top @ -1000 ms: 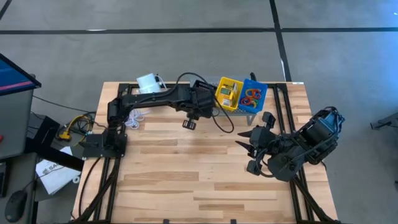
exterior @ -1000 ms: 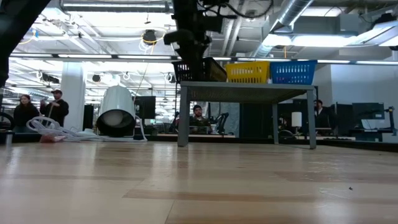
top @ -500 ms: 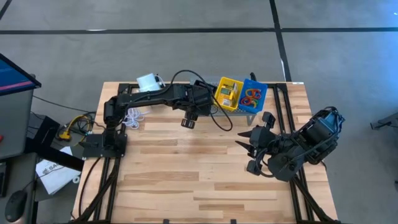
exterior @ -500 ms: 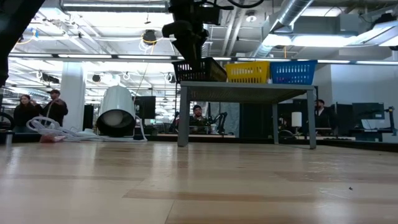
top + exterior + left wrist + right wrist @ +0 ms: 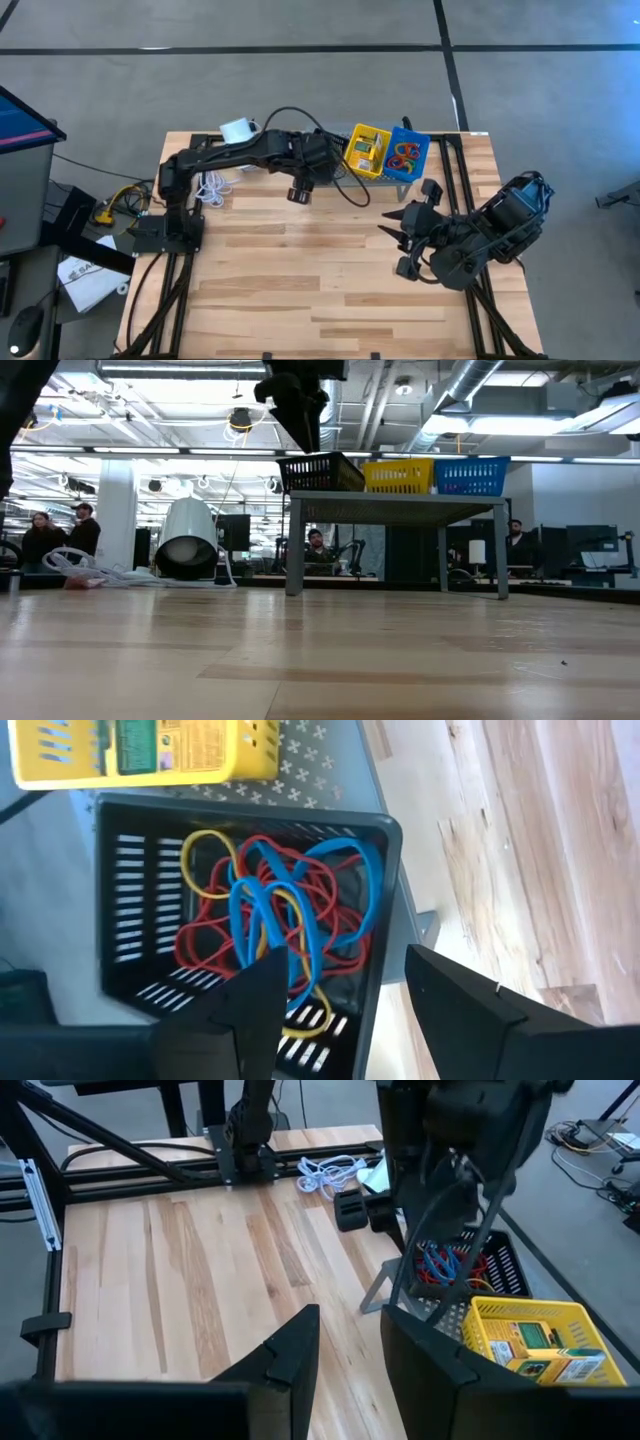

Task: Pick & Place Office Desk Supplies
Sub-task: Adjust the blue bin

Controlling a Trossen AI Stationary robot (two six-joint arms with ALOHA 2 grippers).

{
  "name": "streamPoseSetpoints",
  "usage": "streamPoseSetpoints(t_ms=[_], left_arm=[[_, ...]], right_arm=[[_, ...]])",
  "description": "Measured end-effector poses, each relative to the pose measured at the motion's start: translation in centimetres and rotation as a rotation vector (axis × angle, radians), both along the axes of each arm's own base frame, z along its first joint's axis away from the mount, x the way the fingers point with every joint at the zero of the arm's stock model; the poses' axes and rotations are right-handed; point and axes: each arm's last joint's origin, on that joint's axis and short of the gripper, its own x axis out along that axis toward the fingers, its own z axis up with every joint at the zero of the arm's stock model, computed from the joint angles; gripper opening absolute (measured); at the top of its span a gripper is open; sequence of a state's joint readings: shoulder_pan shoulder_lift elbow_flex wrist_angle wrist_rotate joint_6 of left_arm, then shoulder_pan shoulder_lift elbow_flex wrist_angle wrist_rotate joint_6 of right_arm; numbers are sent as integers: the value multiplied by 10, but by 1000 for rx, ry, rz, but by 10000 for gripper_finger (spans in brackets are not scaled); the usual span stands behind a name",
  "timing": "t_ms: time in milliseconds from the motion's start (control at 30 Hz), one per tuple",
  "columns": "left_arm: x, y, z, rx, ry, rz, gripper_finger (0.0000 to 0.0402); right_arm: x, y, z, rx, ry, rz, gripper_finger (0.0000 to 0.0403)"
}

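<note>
The left claw [image 5: 297, 194] hangs above the desk [image 5: 300, 290] with its fingers [image 5: 250, 1010] spread apart and nothing between them. Directly ahead of it, just beyond the fingertips, sits a black basket [image 5: 380, 840] holding a tangle of red, blue and yellow rubber bands [image 5: 270, 920]; the bands lie free in the basket, clear of the claw. Past the black basket, farther from the claw, stands a yellow basket [image 5: 367, 150] with a crayon box [image 5: 150, 742] inside, and beyond that a blue basket [image 5: 406, 152] with more coloured bands. All three baskets rest on the grey perforated shelf [image 5: 400, 500].

The right claw [image 5: 400, 240] waits over the desk's right side, well apart from the baskets, its fingers [image 5: 290, 1345] parted with nothing between them.
</note>
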State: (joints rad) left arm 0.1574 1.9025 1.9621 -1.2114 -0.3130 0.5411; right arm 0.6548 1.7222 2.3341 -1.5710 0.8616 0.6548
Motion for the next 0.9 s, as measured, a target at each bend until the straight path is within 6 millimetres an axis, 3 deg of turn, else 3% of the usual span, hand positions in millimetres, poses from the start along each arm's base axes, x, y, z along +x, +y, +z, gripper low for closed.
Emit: streamPoseSetpoints(t_ms=[300,467,600,767,900], left_arm=[[-25,-4,35,16,-98,0,198],[-49,-1,66,45,-220,45,198],[-73,15,87,8,-340,170,195],[-110,45,112,-129,-515,305,193],[-132,66,118,-209,-704,389,193]], right_arm=[[10,-17,0,-7,22,-43,107],[19,-34,-1,5,48,-82,106],[26,-49,-2,17,88,-88,83],[29,-76,2,40,117,-115,23],[25,-103,7,76,116,-160,8]])
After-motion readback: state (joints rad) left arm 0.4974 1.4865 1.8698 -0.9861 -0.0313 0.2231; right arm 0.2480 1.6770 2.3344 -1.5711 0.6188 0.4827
